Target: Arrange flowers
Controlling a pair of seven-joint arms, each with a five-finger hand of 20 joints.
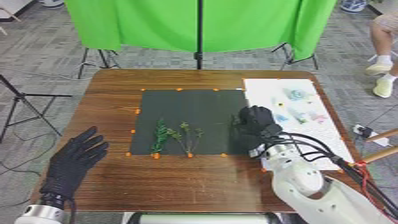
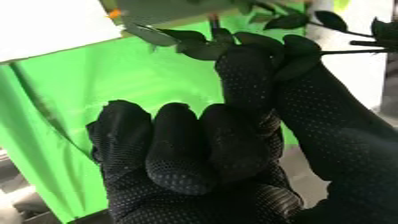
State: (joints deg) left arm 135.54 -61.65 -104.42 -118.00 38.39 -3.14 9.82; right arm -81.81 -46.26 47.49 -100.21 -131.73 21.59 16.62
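Observation:
In the head view my right hand (image 1: 258, 119) is over the right edge of the dark mat (image 1: 191, 102), beside the white sheet. The right wrist view has my right hand (image 2: 244, 82) with curled fingers, thumb and finger pinching a leafy green sprig (image 2: 204, 47). Two plants lie on the mat's lower left part: a dense green stem (image 1: 161, 135) and, just beside it, a thin branching stem (image 1: 187, 136). My left hand (image 1: 75, 159) hovers left of the mat with its fingers straight, holding nothing.
A white sheet with painted patches (image 1: 298, 117) lies along the table's right side. Orange markers edge the mat. The brown table (image 1: 200, 185) has a green cloth (image 1: 160, 25) on a stand behind it. Cables run along my right arm.

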